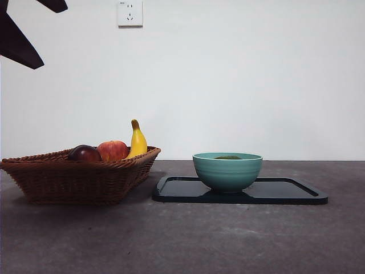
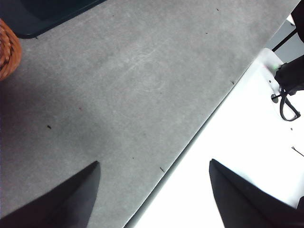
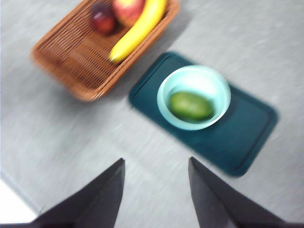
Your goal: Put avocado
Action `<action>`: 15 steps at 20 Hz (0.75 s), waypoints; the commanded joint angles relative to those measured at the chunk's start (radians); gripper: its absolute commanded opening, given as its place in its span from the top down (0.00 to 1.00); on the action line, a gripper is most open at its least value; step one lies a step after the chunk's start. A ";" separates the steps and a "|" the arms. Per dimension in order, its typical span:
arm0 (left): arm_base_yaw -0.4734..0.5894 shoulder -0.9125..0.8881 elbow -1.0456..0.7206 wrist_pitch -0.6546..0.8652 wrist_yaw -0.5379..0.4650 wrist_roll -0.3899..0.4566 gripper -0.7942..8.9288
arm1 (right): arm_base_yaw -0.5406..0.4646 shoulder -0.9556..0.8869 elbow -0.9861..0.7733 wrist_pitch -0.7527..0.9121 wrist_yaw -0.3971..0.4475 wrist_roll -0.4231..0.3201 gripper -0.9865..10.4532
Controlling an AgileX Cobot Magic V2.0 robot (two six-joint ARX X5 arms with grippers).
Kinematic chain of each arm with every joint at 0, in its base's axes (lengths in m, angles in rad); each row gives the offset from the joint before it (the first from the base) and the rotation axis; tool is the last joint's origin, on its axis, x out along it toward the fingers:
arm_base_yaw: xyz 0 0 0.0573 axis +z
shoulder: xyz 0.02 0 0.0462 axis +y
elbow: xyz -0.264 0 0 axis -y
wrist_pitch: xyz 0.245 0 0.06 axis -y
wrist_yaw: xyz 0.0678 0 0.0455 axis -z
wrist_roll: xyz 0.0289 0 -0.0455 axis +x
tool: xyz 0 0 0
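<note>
The dull green avocado (image 3: 191, 106) lies inside the teal bowl (image 3: 194, 97), which stands on the dark tray (image 3: 247, 137). In the front view only a sliver of the avocado (image 1: 228, 157) shows above the bowl's rim (image 1: 227, 170). My right gripper (image 3: 156, 187) is open and empty, high above the table and well back from the bowl. My left gripper (image 2: 154, 190) is open and empty over the table's near edge. A black arm tip (image 1: 20, 45) shows at the top left of the front view.
A wicker basket (image 1: 74, 177) left of the tray (image 1: 239, 191) holds a dark red-purple fruit (image 1: 84, 153), a red apple (image 1: 113, 150) and a banana (image 1: 137, 141). In the right wrist view the basket (image 3: 80, 57) sits beside the tray. A wall socket (image 1: 130, 13) is on the back wall.
</note>
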 commanded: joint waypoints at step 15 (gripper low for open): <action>-0.006 0.006 0.011 0.005 0.003 0.024 0.54 | 0.136 -0.396 -0.561 0.190 -0.087 0.199 0.73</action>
